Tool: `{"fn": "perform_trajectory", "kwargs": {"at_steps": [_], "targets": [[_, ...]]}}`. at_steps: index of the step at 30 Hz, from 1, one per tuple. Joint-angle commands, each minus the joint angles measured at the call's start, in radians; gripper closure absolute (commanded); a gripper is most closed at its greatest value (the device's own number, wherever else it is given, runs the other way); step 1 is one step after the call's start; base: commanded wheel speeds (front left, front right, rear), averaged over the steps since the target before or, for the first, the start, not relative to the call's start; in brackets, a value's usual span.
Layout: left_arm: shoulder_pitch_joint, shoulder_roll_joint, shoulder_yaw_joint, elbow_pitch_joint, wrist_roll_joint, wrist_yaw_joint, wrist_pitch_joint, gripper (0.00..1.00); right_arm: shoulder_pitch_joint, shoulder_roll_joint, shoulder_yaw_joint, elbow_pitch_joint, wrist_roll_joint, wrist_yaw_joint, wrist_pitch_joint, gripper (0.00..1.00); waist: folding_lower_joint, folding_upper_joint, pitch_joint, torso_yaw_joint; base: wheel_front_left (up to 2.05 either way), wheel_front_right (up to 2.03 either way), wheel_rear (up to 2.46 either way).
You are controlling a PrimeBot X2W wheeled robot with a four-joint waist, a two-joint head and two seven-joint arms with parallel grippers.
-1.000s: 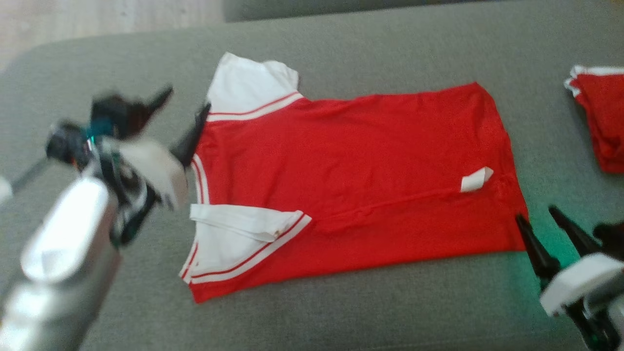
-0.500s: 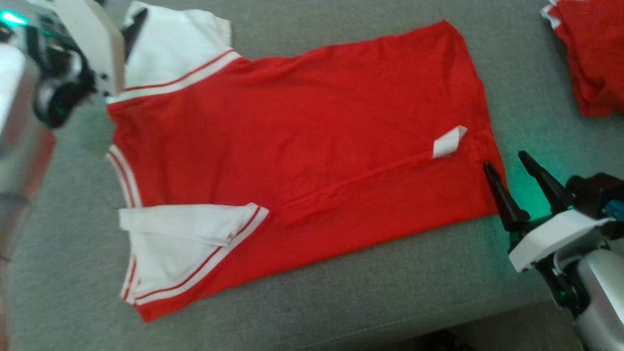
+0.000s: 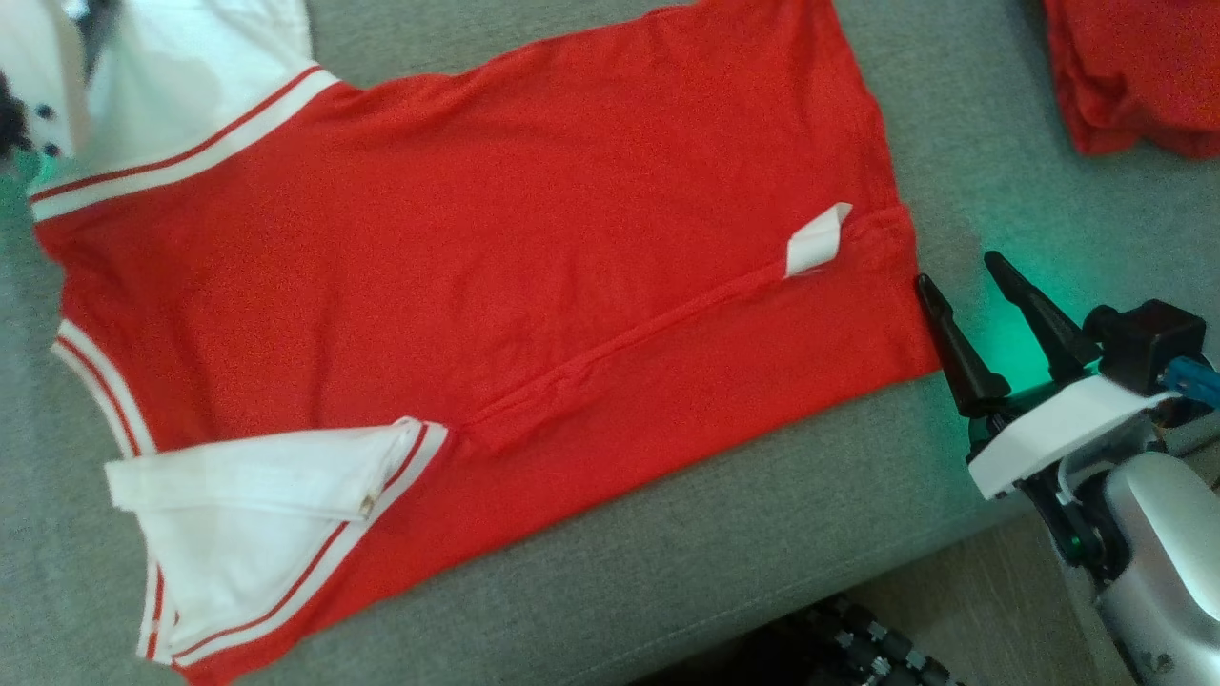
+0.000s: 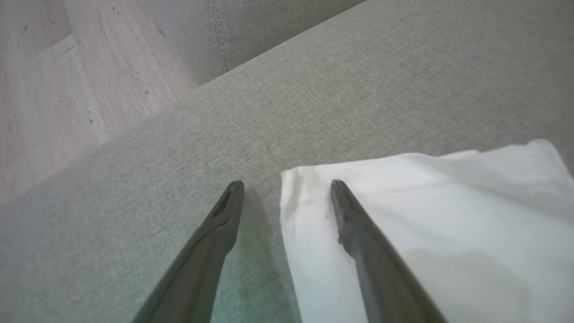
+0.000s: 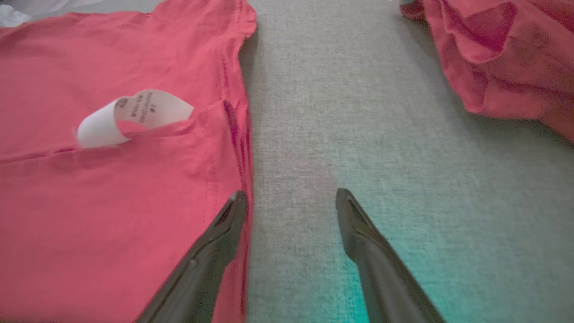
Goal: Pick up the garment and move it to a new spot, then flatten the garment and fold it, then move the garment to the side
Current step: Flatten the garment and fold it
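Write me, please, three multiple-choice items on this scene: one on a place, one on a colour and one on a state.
1. Where is the right gripper?
A. at the hem of the red fabric garment, near its white printed label
B. at the neckline
C. under the cushion

2. What colour are the garment's sleeves?
A. blue
B. white with red stripes
C. black

3. How do the right gripper's jaws stand?
A. shut on the label
B. shut on the hem
C. open

Answers: 1 A, its fingers straddle the hem edge in the right wrist view. 2 B, the head view shows white sleeves with red stripes. 3 C, a wide gap parts the fingers.
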Motion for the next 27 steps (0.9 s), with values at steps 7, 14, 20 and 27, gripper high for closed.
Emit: {"fn": "perform_trajectory", "kwargs": {"at_steps": [7, 14, 20, 27], "targets": [[-0.035, 0.054, 0.008, 0.024, -0.026, 0.002, 0.021, 0.0, 0.023, -0.023, -0.011, -0.01, -0.006, 0.007, -0.013, 0.0, -0.0001, 0.0, -0.004, -0.021, 0.0, 0.0, 0.0], [-0.027, 0.067, -0.022, -0.01, -0.084, 0.002, 0.039, 1.0, 0.028, -0.023, -0.03, -0.02, -0.009, 0.007, -0.01, 0.0, -0.0001, 0.0, -0.003, -0.022, 0.0, 0.0, 0.0], [-0.041, 0.069, -0.04, -0.012, -0.066, 0.002, -0.07, 1.0, 0.019, -0.028, -0.035, -0.026, -0.015, 0.007, 0.003, 0.0, -0.0001, 0.0, -0.025, -0.009, 0.0, 0.0, 0.0], [-0.057, 0.041, -0.078, -0.018, -0.07, 0.002, -0.162, 1.0, -0.029, -0.05, -0.023, -0.052, -0.005, 0.007, 0.037, 0.0, -0.0001, 0.0, -0.054, 0.033, 0.0, 0.0, 0.0]]}}
